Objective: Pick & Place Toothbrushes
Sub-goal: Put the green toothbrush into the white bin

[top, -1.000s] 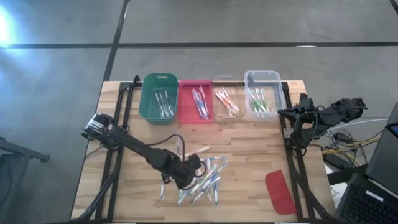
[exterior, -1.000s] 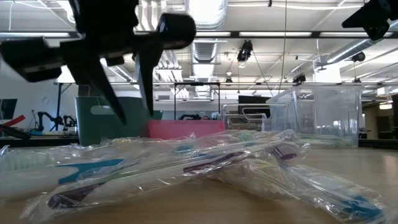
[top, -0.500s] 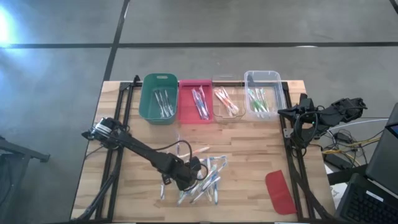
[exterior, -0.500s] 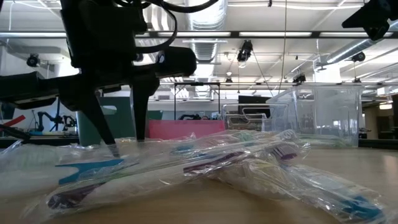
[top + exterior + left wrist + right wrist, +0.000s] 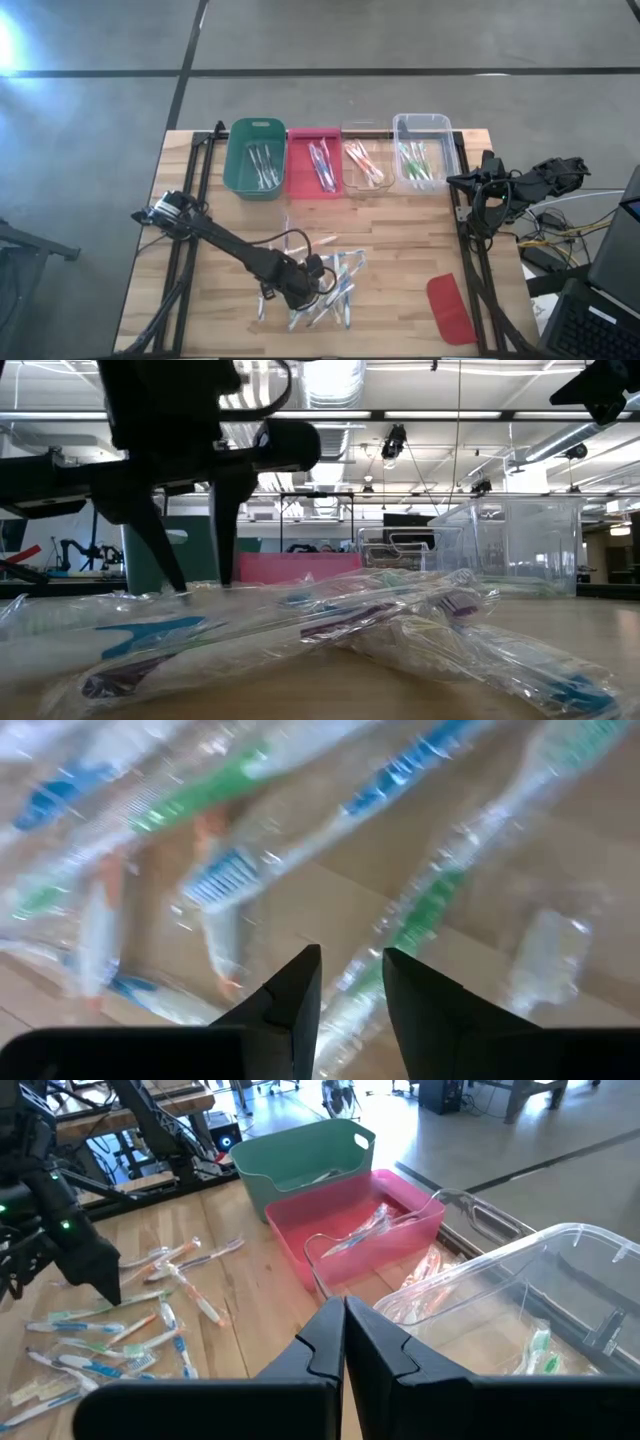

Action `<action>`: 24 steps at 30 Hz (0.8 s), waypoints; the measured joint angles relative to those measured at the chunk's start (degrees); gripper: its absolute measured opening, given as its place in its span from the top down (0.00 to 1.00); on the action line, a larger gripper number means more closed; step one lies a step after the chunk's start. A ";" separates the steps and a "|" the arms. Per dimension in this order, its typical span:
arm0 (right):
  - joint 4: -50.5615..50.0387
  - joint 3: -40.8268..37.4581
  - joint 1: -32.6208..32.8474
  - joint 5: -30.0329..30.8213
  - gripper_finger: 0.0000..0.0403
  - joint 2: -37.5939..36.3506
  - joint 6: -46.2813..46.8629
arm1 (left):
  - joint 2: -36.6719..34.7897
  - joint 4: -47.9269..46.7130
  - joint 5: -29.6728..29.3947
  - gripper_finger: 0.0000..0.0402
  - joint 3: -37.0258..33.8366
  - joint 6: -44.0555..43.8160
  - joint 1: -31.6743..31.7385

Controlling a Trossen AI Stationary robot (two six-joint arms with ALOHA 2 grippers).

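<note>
From above, the table (image 5: 400,240) carries four bins along its far edge: a green bin (image 5: 256,158), a pink bin (image 5: 314,160) and two clear bins (image 5: 364,160) (image 5: 421,150). Each already holds a few toothbrushes, apparently sorted by colour. The rest of the toothbrushes (image 5: 325,285) lie in a loose wrapped heap near the front edge, so the sorting looks far from finished. The left gripper (image 5: 300,292) is down in that heap. A red lid (image 5: 450,308) lies apart at the front right corner.

From table height, the left gripper's two fingers (image 5: 150,540) stand upright with their tips at the crinkled wrappers, a gap between them, seemingly placed to straddle one brush.

Through the left wrist camera, the left gripper (image 5: 352,1020) hangs just over a green-handled toothbrush (image 5: 410,925) running into the gap between its fingers. The fingers are partly apart, and whether they pinch it yet I cannot tell.

Through the right wrist camera, the right gripper (image 5: 344,1345) is clenched on nothing, parked by the bins at the table's right side, clear of the heap so the other arm can work.
</note>
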 joint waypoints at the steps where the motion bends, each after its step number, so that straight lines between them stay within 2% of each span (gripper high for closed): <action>1: 0.00 0.00 0.00 0.00 0.98 0.00 0.00 | 0.00 -1.09 -0.12 0.71 0.04 -0.06 0.00; 7: 0.00 0.00 0.00 -0.01 0.98 0.00 0.00 | 0.00 -5.50 -1.64 0.71 0.02 -0.59 0.07; 16: 0.00 0.00 -0.01 0.00 0.98 0.00 0.00 | 0.23 -4.18 -1.66 0.71 -0.04 -0.18 0.14; 24: 0.00 0.00 0.00 -0.01 0.98 0.00 -0.01 | 3.35 -3.46 -1.88 0.71 0.09 2.12 0.61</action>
